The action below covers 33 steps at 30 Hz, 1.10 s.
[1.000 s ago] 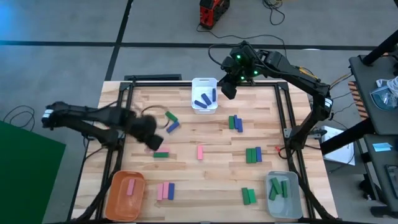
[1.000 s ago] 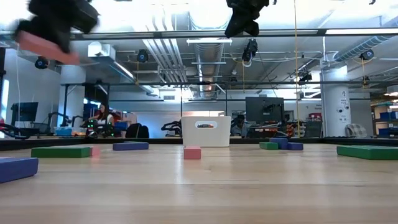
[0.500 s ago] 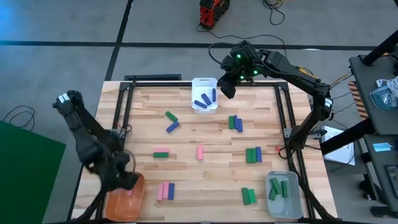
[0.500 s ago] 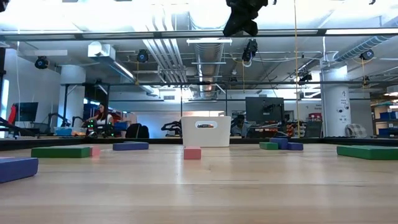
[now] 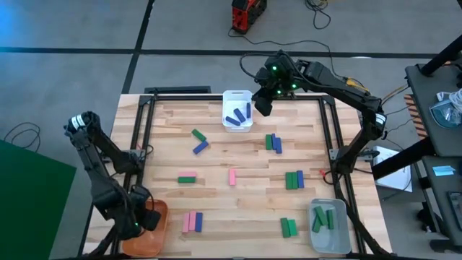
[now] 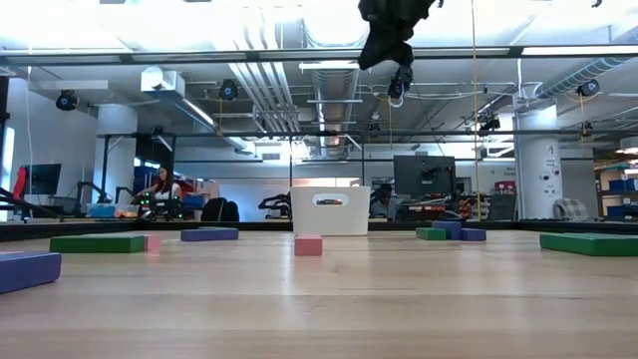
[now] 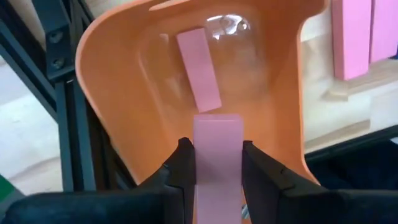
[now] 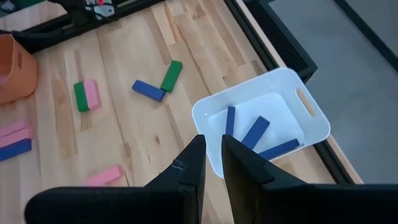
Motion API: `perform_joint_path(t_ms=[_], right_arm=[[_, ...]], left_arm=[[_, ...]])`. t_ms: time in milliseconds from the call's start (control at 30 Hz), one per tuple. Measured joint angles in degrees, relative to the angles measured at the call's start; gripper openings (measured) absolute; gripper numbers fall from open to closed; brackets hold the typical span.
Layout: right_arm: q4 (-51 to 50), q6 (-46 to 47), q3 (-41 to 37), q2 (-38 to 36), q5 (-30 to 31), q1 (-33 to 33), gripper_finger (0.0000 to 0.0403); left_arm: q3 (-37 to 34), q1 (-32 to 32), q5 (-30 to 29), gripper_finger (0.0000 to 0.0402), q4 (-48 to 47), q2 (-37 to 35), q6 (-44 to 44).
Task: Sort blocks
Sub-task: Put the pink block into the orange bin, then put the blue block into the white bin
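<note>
The left gripper hangs over the rounded orange plastic bin, its fingers clamped on a small pink rectangular block; one more pink bar lies inside. The right gripper hovers beside the white plastic bin, fingers nearly closed on nothing; three dark blue bars lie in it. The pale wooden table carries scattered pink, blue and green blocks; the grey bin holds three green bars

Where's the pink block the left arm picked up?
In the left gripper, the pink block hangs over the orange bin at the table's near-left corner.
</note>
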Motion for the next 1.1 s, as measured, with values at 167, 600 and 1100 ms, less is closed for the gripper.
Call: perform_joint_path(t_ms=[167, 600, 1100], right_arm=[[-0.1, 0.6, -1.0, 0.0, -0.1, 0.0, 0.0043], [0.1, 0.7, -1.0, 0.0, -0.1, 0.0, 0.0043], [-1.7, 2.1, -1.0, -1.2, -0.1, 2.9, 0.0043]], left_arm=[[-0.1, 0.0, -0.1, 0.0090, -0.2, 1.2, 0.1], [-0.1, 0.1, -4.8, 0.0181, -0.4, -2.5, 1.4], [-0.1, 16.8, -19.2, 0.0159, -2.6, -12.0, 26.6]])
